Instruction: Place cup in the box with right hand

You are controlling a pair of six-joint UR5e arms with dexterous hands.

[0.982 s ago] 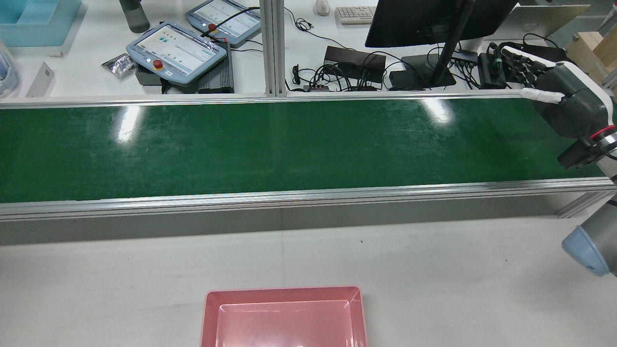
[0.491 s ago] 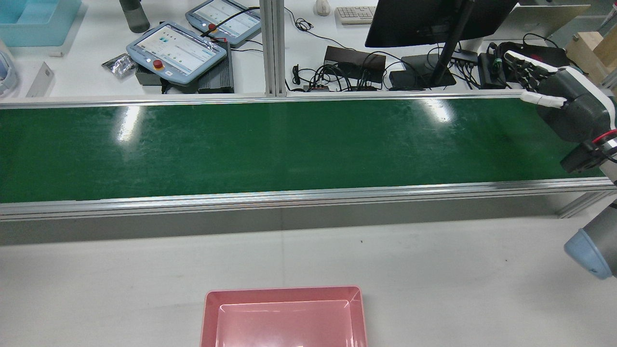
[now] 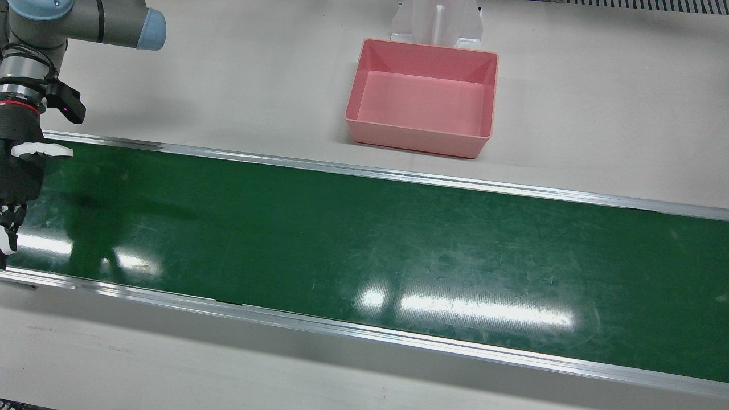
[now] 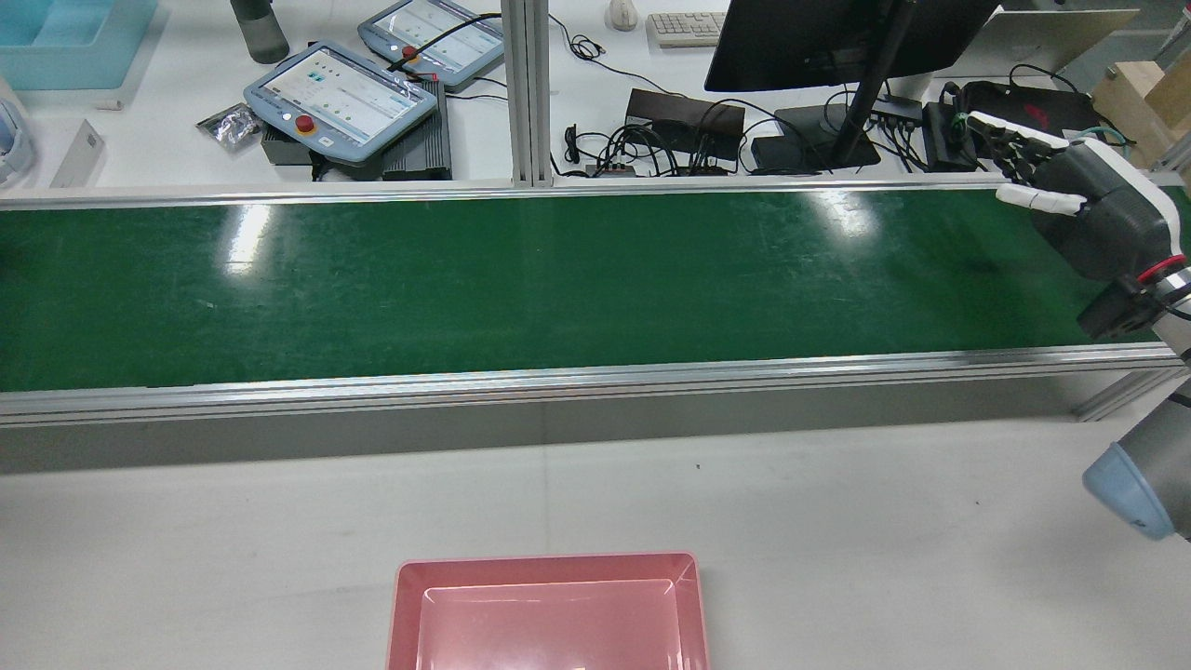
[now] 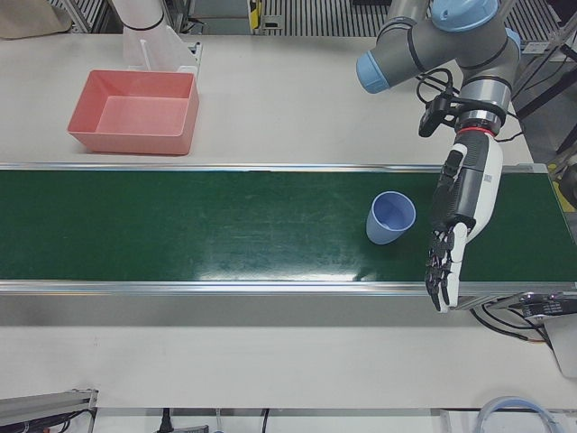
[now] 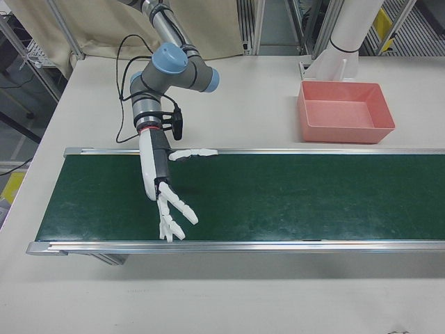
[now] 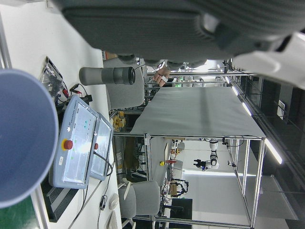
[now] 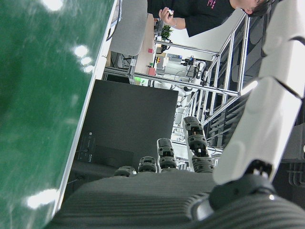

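Observation:
A light blue cup (image 5: 390, 217) stands mouth up on the green belt (image 5: 225, 225), near its end by my left arm. My left hand (image 5: 458, 215) hangs open just beside the cup, apart from it, fingers pointing out nearly level; in the left hand view the cup (image 7: 21, 138) fills the left edge. My right hand (image 6: 162, 186) is open over the opposite end of the belt (image 6: 278, 198), fingers spread, holding nothing; the rear view shows it (image 4: 1093, 219) at the right. The pink box (image 3: 416, 141) sits empty on the grey table behind the belt.
Aluminium rails (image 3: 364, 171) edge the belt on both sides. Beyond it in the rear view lie teach pendants (image 4: 340, 98), cables and a monitor (image 4: 837, 42). A white pedestal (image 3: 435, 20) stands behind the box. A person (image 8: 205, 12) stands in the background.
In the rear view my right hand has tipped slightly, its thumb shifting a little lower and toward the belt's middle. It stays open. The box has not moved.

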